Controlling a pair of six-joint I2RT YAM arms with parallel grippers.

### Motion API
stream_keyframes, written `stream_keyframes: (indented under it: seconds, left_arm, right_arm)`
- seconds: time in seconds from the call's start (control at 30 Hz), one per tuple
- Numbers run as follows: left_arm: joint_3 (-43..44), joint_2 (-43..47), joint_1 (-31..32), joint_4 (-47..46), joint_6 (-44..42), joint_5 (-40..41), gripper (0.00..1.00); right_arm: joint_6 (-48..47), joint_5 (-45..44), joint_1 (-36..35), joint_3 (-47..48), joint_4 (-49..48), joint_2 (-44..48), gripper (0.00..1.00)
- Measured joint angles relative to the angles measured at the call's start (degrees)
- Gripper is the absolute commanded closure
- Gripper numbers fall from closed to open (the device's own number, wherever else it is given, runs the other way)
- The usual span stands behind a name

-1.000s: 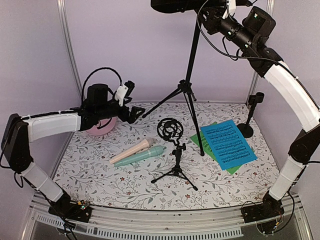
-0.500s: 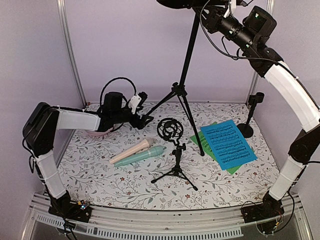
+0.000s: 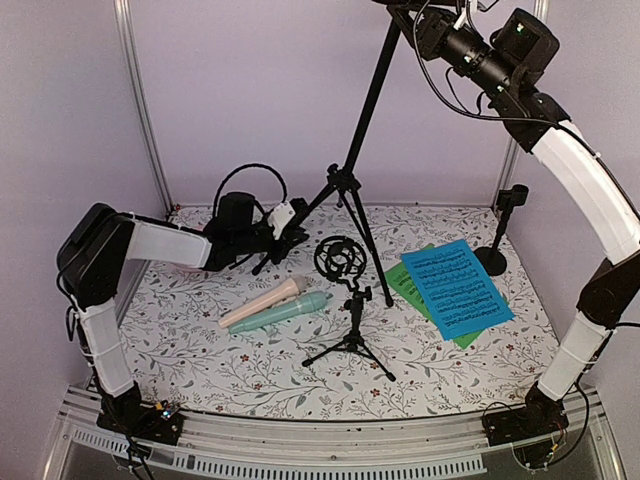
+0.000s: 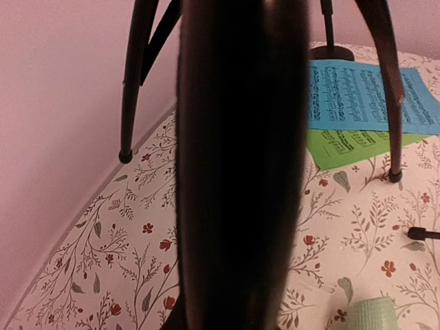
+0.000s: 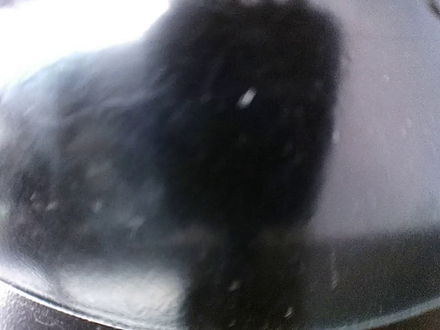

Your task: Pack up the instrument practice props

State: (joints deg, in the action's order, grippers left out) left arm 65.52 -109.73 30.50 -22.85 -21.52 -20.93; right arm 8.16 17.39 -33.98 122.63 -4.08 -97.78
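Black tripod-legged metal music stand (image 3: 368, 100), tilted: left gripper (image 3: 290, 236) fingers were narrowed onto one leg; right gripper (image 3: 402, 8) was at its top, finger state could not be told.

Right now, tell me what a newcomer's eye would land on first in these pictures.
The tall black music stand dominates: it leans across the back of the table, its top out of frame, with the left claw at one of its legs. Next come the bright blue sheet lying over a green sheet on the right, and the beige microphone and mint microphone side by side mid-table.
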Motion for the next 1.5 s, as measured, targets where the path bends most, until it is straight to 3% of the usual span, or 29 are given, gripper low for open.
stream_keyframes:
  seconds: [0.37,0.6,0.9,1.03,1.27,1.5]
  left_arm:
    - [-6.6,4.2,3.3,-1.7,0.2,3.0,1.00]
    - [-7.4,4.4,3.1,-1.7,1.6,3.7,1.00]
    - [-8.9,4.4,3.1,-3.1,2.5,5.0,1.00]
    - [-11.0,4.4,3.1,-5.7,3.0,8.1,0.83]
    - [-11.4,2.7,2.4,-9.0,5.2,12.6,0.84]
    - [-14.5,0.7,1.9,-16.0,8.1,11.2,0.82]
  right_arm:
    - [-0.1,1.2,0.0,-0.6,0.1,0.0,1.00]
    - [0.0,1.9,0.0,-6.3,-7.8,0.5,1.00]
    - [-0.3,2.9,0.2,-6.6,-11.9,-2.0,1.00]
    - [-0.4,3.4,0.1,-4.7,-12.1,-5.0,1.00]
    - [-2.4,6.4,0.0,-6.6,-15.4,-6.9,1.00]
    - [-4.7,9.2,-0.9,-4.2,-15.7,-10.1,1.00]
